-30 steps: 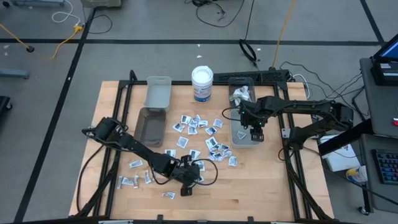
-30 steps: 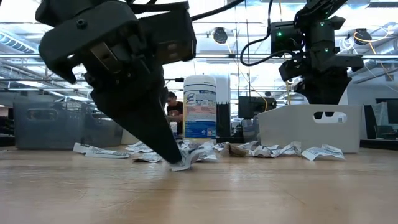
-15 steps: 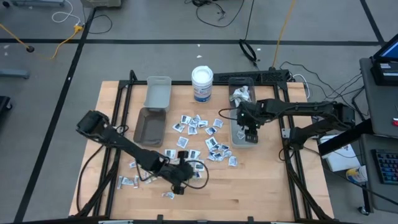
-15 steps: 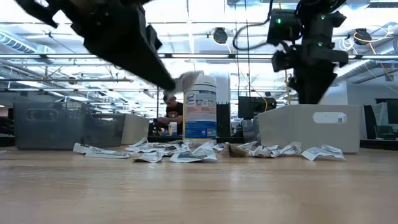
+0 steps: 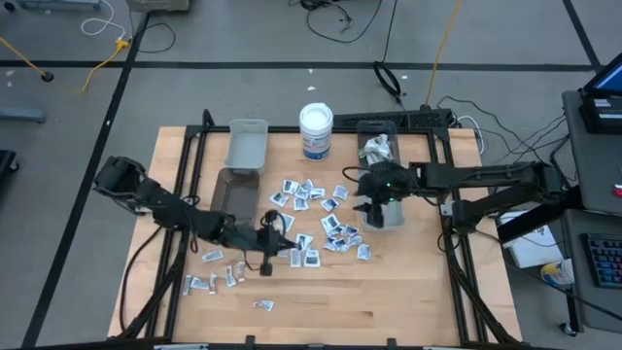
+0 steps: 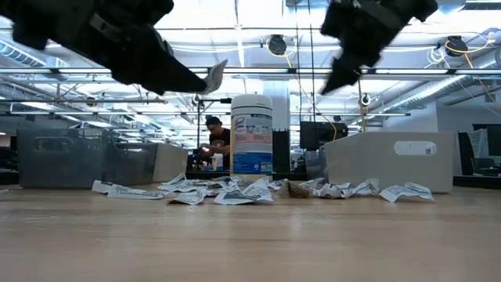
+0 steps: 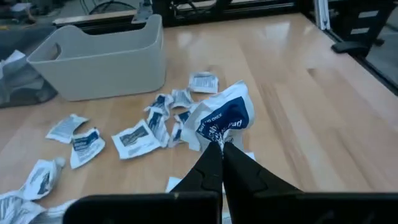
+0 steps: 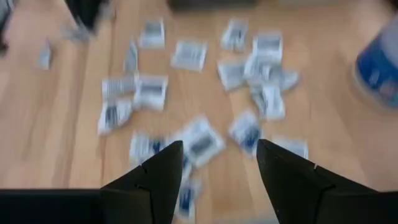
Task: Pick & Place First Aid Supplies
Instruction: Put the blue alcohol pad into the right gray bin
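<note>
The first aid supplies, many small white packets with blue print [image 5: 313,209], lie scattered flat on the wooden table's middle. One crumpled packet [image 7: 225,118] is up in the air, with my left gripper [image 7: 222,149] shut on it, above the packets near the dark bin [image 5: 236,194]; the low view shows that packet [image 6: 217,76] well above the table. My right gripper [image 8: 217,165] hovers open over the right part of the scatter, beside the light bin [image 5: 381,209] on the right, nothing between its fingers. My left gripper pinches the packet's lower edge [image 7: 217,140] between its two fingertips. The fingers slant slightly downward toward the table's right side. The packet stands up crumpled beyond the fingertips, lifted clear of the table.
A white round tub with a blue label [image 5: 316,129] stands at the far middle. A light grey bin [image 5: 246,144] sits far left, above the dark bin. Another dark bin, beyond the light bin on the right, holds a crumpled white wad. Bare wood lies along the near edge.
My left gripper, shut on the packet at the table's near side, has lifted it clear and carried it up and toward the far edge, tipping closer to level. My right gripper has left the light bin on the right, risen and swung toward the table's left over the scatter, staying open.
</note>
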